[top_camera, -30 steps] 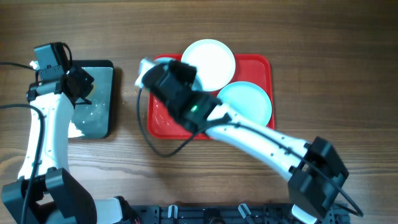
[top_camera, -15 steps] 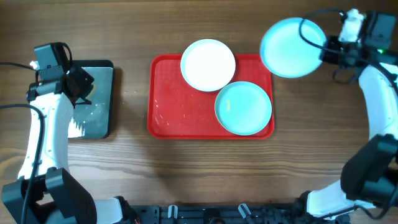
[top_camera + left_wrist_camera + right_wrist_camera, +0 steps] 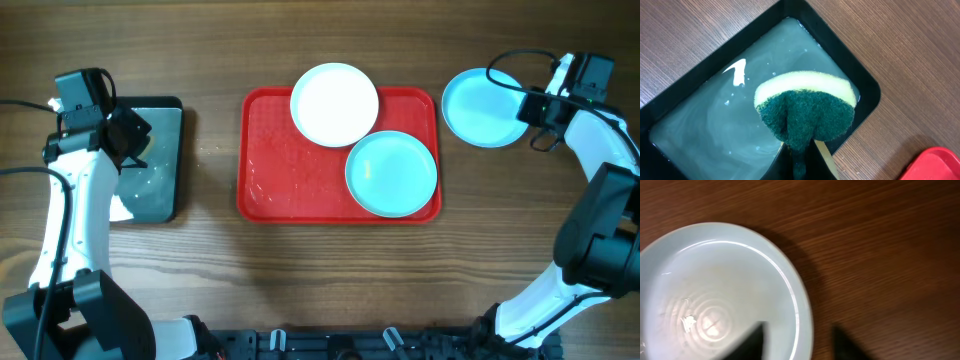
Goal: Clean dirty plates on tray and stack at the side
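Note:
The red tray (image 3: 290, 170) holds a white plate (image 3: 334, 104) at its far edge and a pale aqua plate (image 3: 391, 173) at its right side. Another aqua plate (image 3: 484, 107) (image 3: 720, 295) lies on the table to the right of the tray. My right gripper (image 3: 526, 108) (image 3: 797, 341) is open, its fingers (image 3: 749, 342) straddling that plate's right rim. My left gripper (image 3: 135, 140) (image 3: 800, 152) is shut on a green and yellow sponge (image 3: 805, 112) above the black tray.
A narrow black tray (image 3: 160, 190) (image 3: 860, 82) filled with cloudy water sits at the left of the table. A corner of the red tray (image 3: 935, 162) shows in the left wrist view. Cables run along the right arm.
The right arm carried an aqua plate from the tray's left part up to the right, set it down on the table and opened its jaws. The left arm has not moved.

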Robot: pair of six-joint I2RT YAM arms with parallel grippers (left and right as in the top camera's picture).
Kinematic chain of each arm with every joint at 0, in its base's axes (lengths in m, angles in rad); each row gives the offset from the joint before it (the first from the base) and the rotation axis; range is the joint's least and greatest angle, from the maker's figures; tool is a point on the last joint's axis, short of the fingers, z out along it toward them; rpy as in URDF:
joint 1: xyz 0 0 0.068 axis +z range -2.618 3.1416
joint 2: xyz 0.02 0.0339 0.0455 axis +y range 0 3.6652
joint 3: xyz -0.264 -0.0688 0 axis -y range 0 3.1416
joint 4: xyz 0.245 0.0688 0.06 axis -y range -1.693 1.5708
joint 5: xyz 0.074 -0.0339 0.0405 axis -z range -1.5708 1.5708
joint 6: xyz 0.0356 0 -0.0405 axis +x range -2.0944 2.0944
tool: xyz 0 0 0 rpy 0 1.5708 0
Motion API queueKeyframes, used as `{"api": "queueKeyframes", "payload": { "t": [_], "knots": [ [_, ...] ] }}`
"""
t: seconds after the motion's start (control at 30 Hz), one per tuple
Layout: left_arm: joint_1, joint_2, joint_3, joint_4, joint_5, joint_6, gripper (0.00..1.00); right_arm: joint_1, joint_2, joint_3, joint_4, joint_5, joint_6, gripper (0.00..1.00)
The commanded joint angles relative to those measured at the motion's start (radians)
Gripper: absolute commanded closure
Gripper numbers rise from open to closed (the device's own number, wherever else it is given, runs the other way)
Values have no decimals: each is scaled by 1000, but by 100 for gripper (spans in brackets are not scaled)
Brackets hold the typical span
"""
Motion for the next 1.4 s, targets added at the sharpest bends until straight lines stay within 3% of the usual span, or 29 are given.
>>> {"api": "queueKeyframes", "payload": {
  "t": [0.0, 0.1, 0.13, 0.2, 0.3, 0.37, 0.43, 0.5, 0.57, 0.67, 0.77, 0.97, 1.07, 1.17, 1.27, 1.37],
  "knots": [
    [4, 3, 12, 4, 38, -1, 96, 11, 5, 3, -20, -328, 5, 5],
    [4, 3, 12, 6, 118, 1, 96, 84, -24, 3, 24, -657, 23, 5],
    [2, 3, 12, 8, 157, 1, 96, 133, -38, 3, 42, -656, 54, 5],
    [-14, 5, 12, 8, 200, 2, 96, 263, -44, 2, 77, -579, 115, 5],
    [-63, 6, 12, 8, 203, 2, 96, 455, -20, 2, 85, -243, 169, 7],
    [-103, 6, 12, 8, 203, 2, 96, 572, 19, 2, 86, -59, 173, 14],
    [-132, 6, 12, 8, 203, 1, 96, 625, 49, 2, 96, -9, 197, 22],
    [-151, 6, 12, 8, 203, 1, 96, 644, 87, 2, 123, -12, 198, 31],
    [-164, 6, 12, 8, 203, 1, 96, 650, 119, 2, 129, -18, 196, 48],
    [-179, 6, 12, 12, 203, 1, 96, 650, 145, 2, 136, -18, 187, 59],
    [-196, 6, 12, 19, 203, 1, 96, 652, 145, 5, 150, -26, 184, 78],
    [-306, 7, 12, 27, 203, 1, 96, 716, 143, 52, 59, -193, 25, 92],
    [-380, 13, 12, 38, 203, -3, 96, 759, 141, 61, 35, -200, 26, 90],
    [-443, 42, 12, 46, 203, -7, 96, 777, 141, 61, 39, -200, 34, 66],
    [-491, 104, 12, 50, 203, -34, 96, 777, 141, 61, 82, -196, 28, 54],
    [-499, 142, 12, 56, 203, -57, 96, 777, 144, 61, 158, -175, -50, 57]
  ]
}}
